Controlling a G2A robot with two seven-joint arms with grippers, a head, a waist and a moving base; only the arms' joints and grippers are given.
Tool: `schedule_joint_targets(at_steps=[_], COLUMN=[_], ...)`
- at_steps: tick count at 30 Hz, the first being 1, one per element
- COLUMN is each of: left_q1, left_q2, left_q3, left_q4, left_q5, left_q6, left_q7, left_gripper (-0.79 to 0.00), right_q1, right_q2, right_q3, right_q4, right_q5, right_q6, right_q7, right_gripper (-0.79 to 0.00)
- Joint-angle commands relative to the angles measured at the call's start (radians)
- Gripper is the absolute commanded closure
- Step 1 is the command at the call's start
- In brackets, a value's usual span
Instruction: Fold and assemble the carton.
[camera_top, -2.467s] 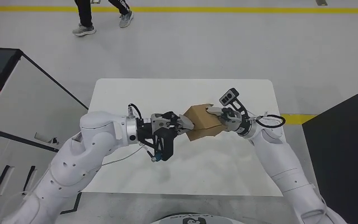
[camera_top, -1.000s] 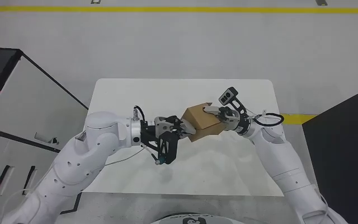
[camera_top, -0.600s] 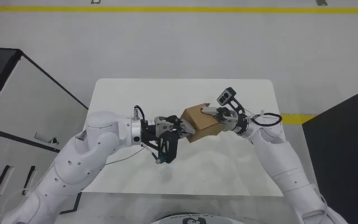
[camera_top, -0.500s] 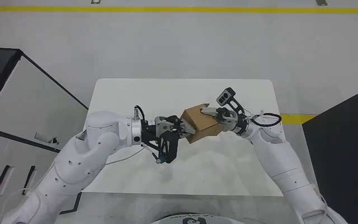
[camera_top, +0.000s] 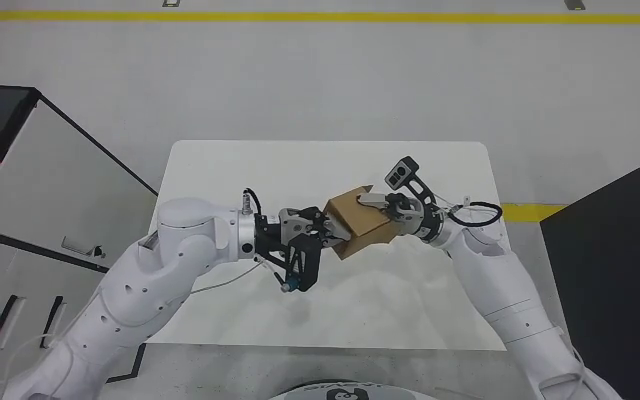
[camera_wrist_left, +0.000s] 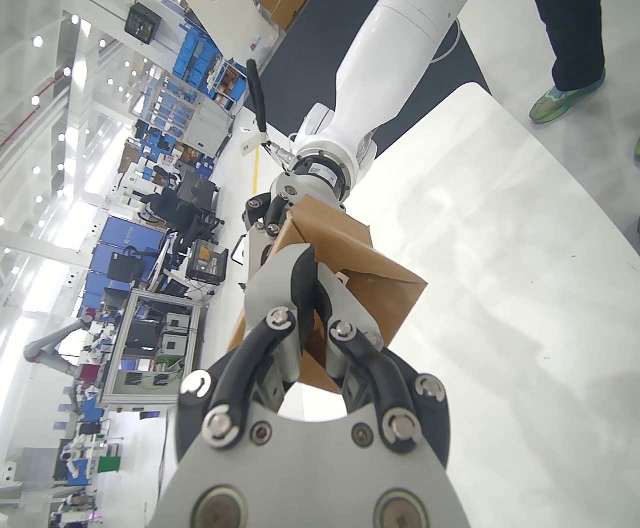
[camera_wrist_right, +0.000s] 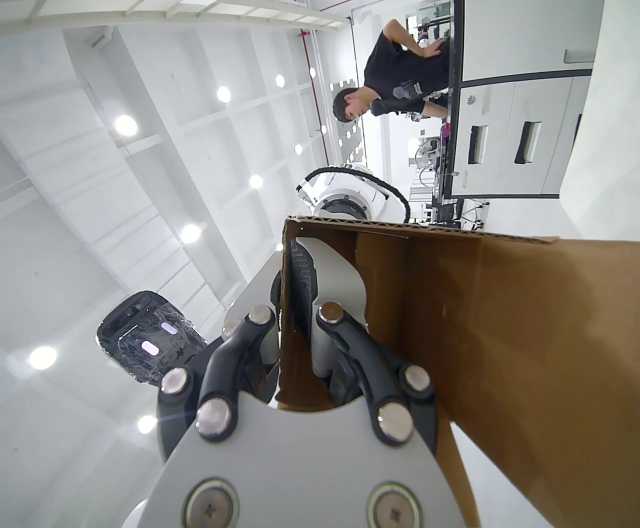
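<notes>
A brown cardboard carton (camera_top: 358, 218) hangs tilted over the middle of the white table (camera_top: 250, 170), held from both sides. My left gripper (camera_top: 328, 229) is shut on a flap at the carton's lower end; in the left wrist view its fingers (camera_wrist_left: 300, 280) pinch the cardboard edge of the carton (camera_wrist_left: 370, 270). My right gripper (camera_top: 377, 203) is shut on the opposite wall. In the right wrist view one finger (camera_wrist_right: 300, 285) lies outside that wall and the other inside the open carton (camera_wrist_right: 500, 340). The right gripper (camera_wrist_left: 265, 215) shows behind the box in the left wrist view.
Bare table surface (camera_top: 420, 300) lies all round the carton. A dark framed panel (camera_top: 40, 150) stands off the table's left side and a black block (camera_top: 600, 250) off its right. A person's shoes (camera_wrist_left: 560, 100) show beyond the table's edge.
The left gripper has edged rightward with the flap, and the right gripper has shifted slightly left on the carton's top. The carton has tipped a little between them.
</notes>
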Motion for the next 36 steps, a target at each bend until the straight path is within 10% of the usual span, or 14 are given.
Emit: schedule_joint_targets(at_steps=[1,30,33,36], left_q1=[-0.001,0.05,0.049,0.049], left_q2=[0.0,0.014,0.014,0.014], left_q3=[0.0,-0.162,-0.154,-0.154], left_q4=[0.0,0.045,0.056,0.056], left_q5=[-0.002,-0.174,-0.172,-0.172], left_q6=[0.001,0.062,0.045,0.045], left_q7=[-0.002,0.031,0.019,0.019], left_gripper=[0.0,-0.015,-0.785,-0.785], right_q1=[0.001,0.052,0.058,0.058], right_q2=[0.0,-0.004,-0.004,-0.004], right_q3=[0.0,0.057,0.058,0.058], right_q4=[0.002,0.166,0.165,0.165], right_q5=[0.0,0.175,0.165,0.165], right_q6=[0.0,-0.06,-0.067,-0.067], right_q7=[0.001,0.17,0.166,0.166], right_gripper=[0.0,0.0,0.0,0.0])
